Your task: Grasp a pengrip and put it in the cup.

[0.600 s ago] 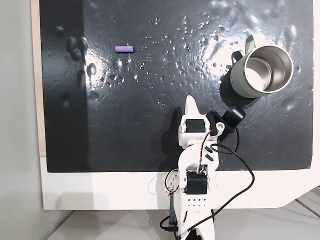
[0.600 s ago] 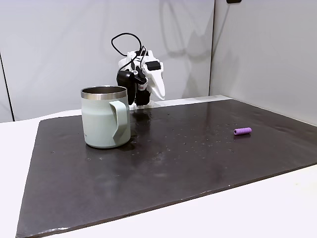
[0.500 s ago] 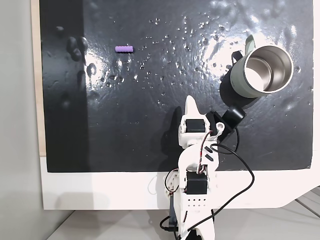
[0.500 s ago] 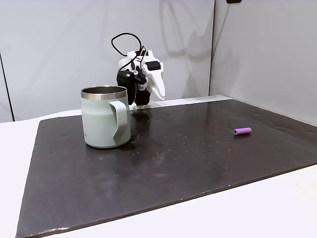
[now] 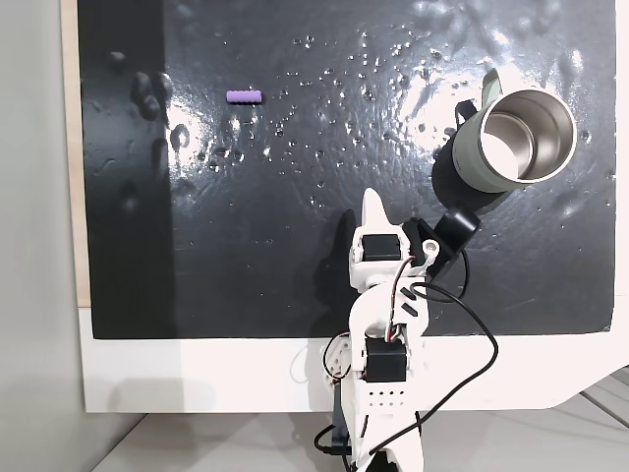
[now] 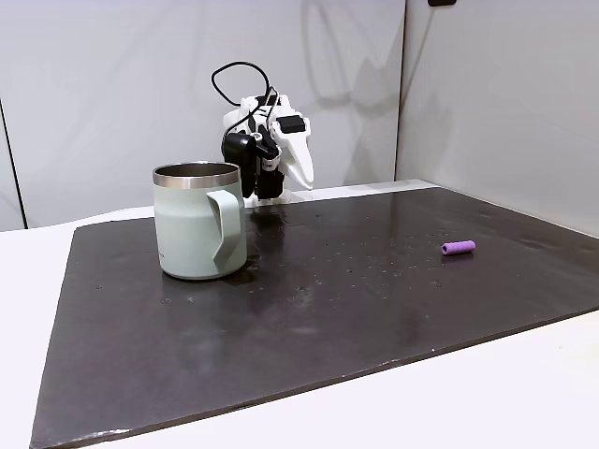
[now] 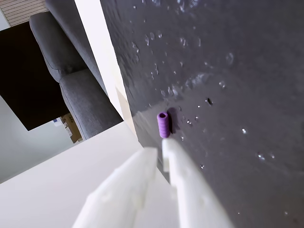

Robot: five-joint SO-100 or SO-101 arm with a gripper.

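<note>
The pengrip (image 5: 244, 96) is a small light-purple ribbed tube lying on the black mat at the far left in a fixed view; it lies at the right of the mat (image 6: 459, 248) in the other. The grey-green cup (image 5: 513, 141) with its steel inside stands upright at the right, handle outward (image 6: 199, 221). My white gripper (image 5: 371, 202) is folded back near the arm's base, far from the pengrip. In the wrist view its fingers (image 7: 159, 151) lie together with nothing between them, and the pengrip (image 7: 163, 124) shows beyond their tips.
The black mat (image 5: 295, 256) is speckled with shiny droplets and dents. A white table edge (image 5: 197, 374) runs under the arm's base. Black cables (image 5: 472, 334) loop beside the arm. A grey sofa (image 7: 71, 80) shows beyond the table.
The arm has shifted only very slightly. The pengrip and the cup lie where they were.
</note>
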